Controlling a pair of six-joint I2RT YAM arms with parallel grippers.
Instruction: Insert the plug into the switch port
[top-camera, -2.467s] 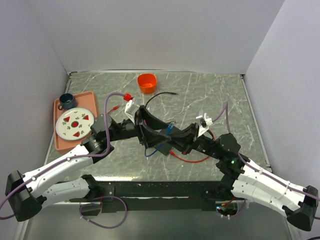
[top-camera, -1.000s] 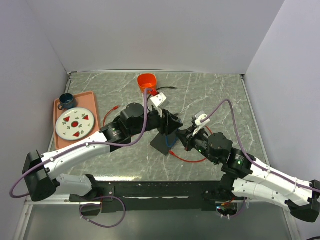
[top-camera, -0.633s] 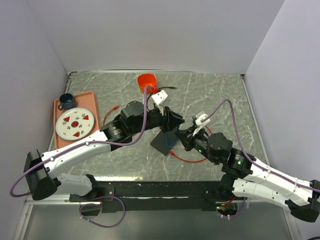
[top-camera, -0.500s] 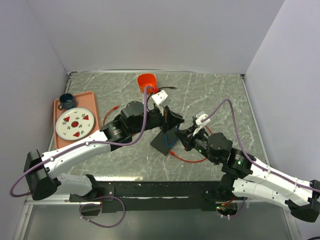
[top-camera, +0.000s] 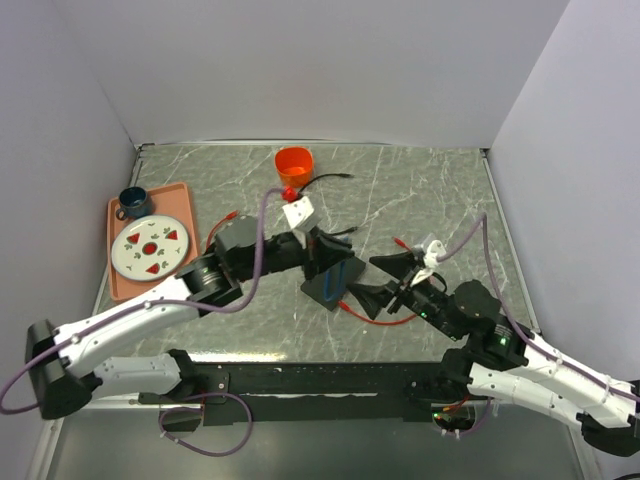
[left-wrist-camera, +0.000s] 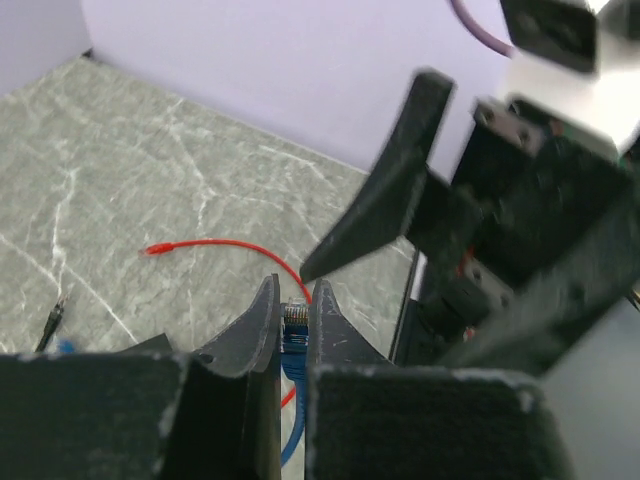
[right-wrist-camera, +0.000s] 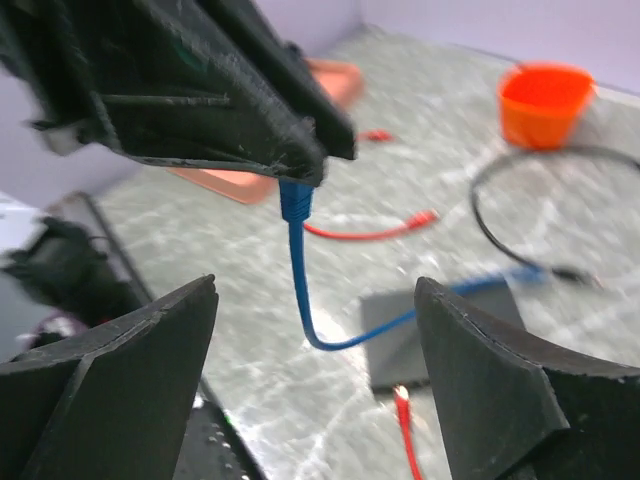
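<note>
The plug (left-wrist-camera: 295, 318) is a clear connector on a blue cable (right-wrist-camera: 300, 275), and my left gripper (left-wrist-camera: 293, 300) is shut on it above the table. From above, the left gripper (top-camera: 338, 264) hangs over the flat black box (top-camera: 322, 288). That box (right-wrist-camera: 440, 335) lies flat on the marble. I cannot make out the switch port in its edge. My right gripper (top-camera: 378, 280) stands wide open just right of the plug, holding nothing. In the right wrist view the blue cable hangs between the right gripper's (right-wrist-camera: 315, 290) spread fingers.
An orange cup (top-camera: 294, 165) stands at the back centre, with a black cable (top-camera: 330, 179) beside it. Red cables (top-camera: 385, 320) lie by the box, and another (top-camera: 225, 220) lies near the tray. A pink tray (top-camera: 118, 290) at the left holds a plate (top-camera: 150, 247) and a mug (top-camera: 133, 202).
My right gripper has opened and drawn back to the right. The left gripper has shut on the blue plug and drawn back a little to the left.
</note>
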